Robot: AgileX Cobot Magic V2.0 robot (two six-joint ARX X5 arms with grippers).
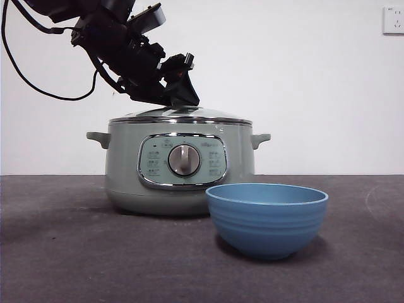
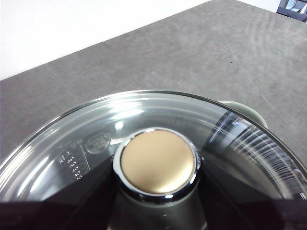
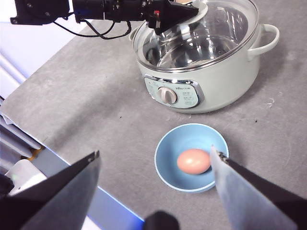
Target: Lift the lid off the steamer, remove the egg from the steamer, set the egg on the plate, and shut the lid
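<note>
The glass lid (image 1: 208, 113) sits on the pale green steamer (image 1: 126, 170), which stands at the middle of the table. My left gripper (image 1: 180, 95) reaches down from the upper left and is shut on the lid's knob (image 2: 157, 162); the dark jaws hug both sides of it. In front of the steamer and to the right stands the blue plate (image 1: 265, 221), a bowl. The egg (image 3: 194, 161) lies inside the plate (image 3: 165, 143), hidden by the wall in the front view. My right gripper (image 3: 154, 153) hangs open back from the plate, holding nothing.
The left arm's black cables (image 1: 38, 88) loop down at the upper left. A wall socket (image 1: 392, 19) is at the back right. The table's front edge (image 3: 72, 163) runs close to the plate in the right wrist view.
</note>
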